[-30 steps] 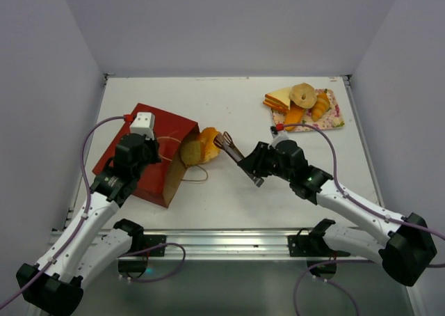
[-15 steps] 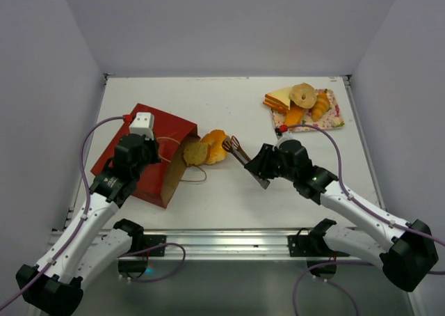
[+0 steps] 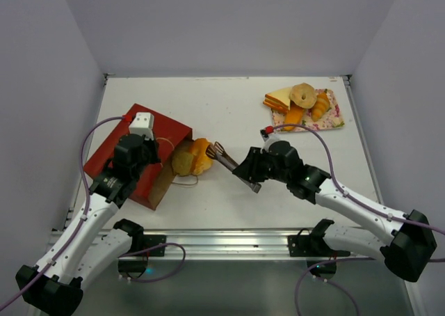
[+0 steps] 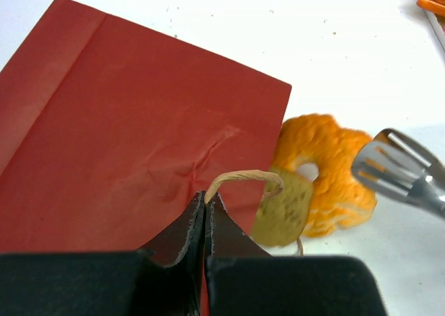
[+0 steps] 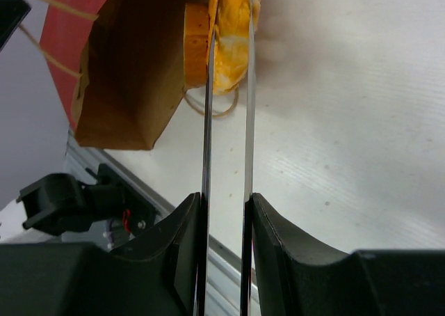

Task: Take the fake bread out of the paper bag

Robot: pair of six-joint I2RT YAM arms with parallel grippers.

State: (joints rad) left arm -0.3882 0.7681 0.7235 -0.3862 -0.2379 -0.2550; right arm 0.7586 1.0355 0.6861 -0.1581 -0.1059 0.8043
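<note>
The red paper bag [image 3: 103,157] lies flat at the left with its brown mouth [image 5: 132,72] facing right. My left gripper [image 4: 204,201] is shut on the bag's tan loop handle [image 4: 240,178]. Fake bread sticks out of the mouth: an orange ring piece [image 3: 202,154] [image 4: 327,170] and an olive-brown slice [image 4: 285,215] beside it. My right gripper [image 5: 226,198] [image 3: 247,173] is shut on metal tongs [image 3: 224,157]. The tongs' blades [image 5: 208,121] are both at the right edge of the orange piece [image 5: 233,44].
A pink-flowered tray [image 3: 335,119] at the back right holds several other bread pieces [image 3: 300,99]. White walls close in the left, far and right sides. The arms' metal rail [image 3: 229,241] runs along the near edge.
The tongs pulled right half a second ago and have now swung back left onto the bread. The bag and the bread have shifted left.
</note>
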